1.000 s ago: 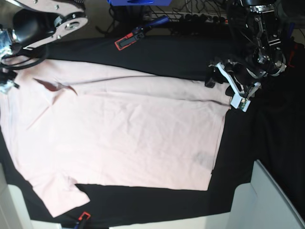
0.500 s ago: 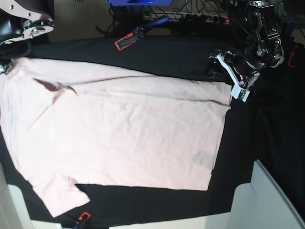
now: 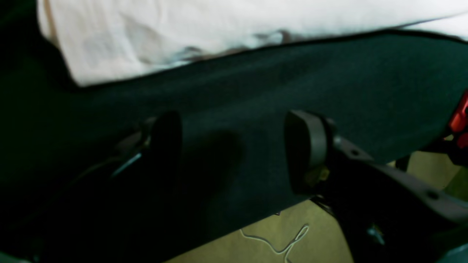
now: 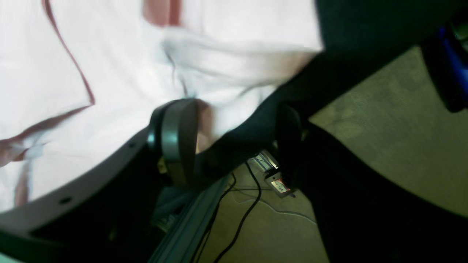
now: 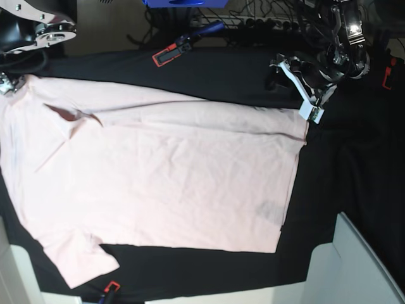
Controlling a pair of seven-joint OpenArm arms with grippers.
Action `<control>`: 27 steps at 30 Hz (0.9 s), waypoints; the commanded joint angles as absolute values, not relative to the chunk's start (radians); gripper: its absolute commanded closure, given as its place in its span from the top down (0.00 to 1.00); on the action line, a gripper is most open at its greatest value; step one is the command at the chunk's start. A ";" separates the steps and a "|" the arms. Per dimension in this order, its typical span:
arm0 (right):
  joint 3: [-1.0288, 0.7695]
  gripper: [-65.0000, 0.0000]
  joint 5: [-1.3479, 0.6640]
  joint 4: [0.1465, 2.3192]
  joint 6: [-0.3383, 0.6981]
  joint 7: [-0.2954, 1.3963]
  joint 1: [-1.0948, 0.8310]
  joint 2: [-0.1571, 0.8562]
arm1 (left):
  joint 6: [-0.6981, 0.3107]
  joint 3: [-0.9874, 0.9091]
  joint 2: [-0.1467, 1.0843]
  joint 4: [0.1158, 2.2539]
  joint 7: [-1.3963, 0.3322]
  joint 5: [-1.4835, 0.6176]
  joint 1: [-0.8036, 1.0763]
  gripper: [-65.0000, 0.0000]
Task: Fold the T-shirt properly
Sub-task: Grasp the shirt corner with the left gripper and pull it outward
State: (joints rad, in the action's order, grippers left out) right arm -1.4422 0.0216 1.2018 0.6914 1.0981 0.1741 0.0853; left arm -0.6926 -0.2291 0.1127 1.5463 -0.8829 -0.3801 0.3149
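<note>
Both arms are pulling back toward the far edge of the counter compared with a second ago: the left end effector (image 5: 292, 84) is sitting further from the hem corner than it was, and the right arm is retreating into the top corner of the base view.

The large pale pink cotton T-shirt (image 5: 158, 177) is lying spread flat, plain side up, on the black cloth-covered counter (image 5: 354, 190), collar toward the right arm's side and hem toward the left arm's.

The left end effector (image 3: 234, 153) is standing wide open over bare black cloth, holding nothing, with the shirt's edge just beyond it. The right end effector (image 4: 226, 142) is also parted and empty, hanging over the counter's edge, one pad (image 4: 175, 138) just over the shirt's border.

To my eye the spreading step is finishing and the first fold is not yet begun. That fold is calling for both end effectors to come down on one long edge, pinch it, and carry it across together.
</note>
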 commanded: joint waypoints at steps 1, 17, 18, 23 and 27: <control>-1.422 0.50 0.010 1.216 0.698 1.093 0.185 0.102 | -0.698 -0.232 0.108 1.561 -0.871 -0.398 0.309 0.64; -1.379 0.50 0.008 1.224 0.698 1.087 0.162 0.107 | -0.698 -0.400 0.067 1.365 -0.731 -0.601 0.288 0.64; -1.379 0.50 0.008 1.224 0.698 1.087 0.162 0.107 | -0.698 -0.403 0.071 1.354 -0.730 -0.619 0.271 0.64; -1.379 0.50 0.008 1.224 0.698 1.089 0.156 0.107 | -0.698 -0.440 0.087 1.237 -0.731 -0.714 0.186 0.64; -1.379 0.50 0.008 1.224 0.698 1.090 0.148 0.107 | -0.698 -0.463 0.087 1.182 -0.737 -0.756 0.160 0.64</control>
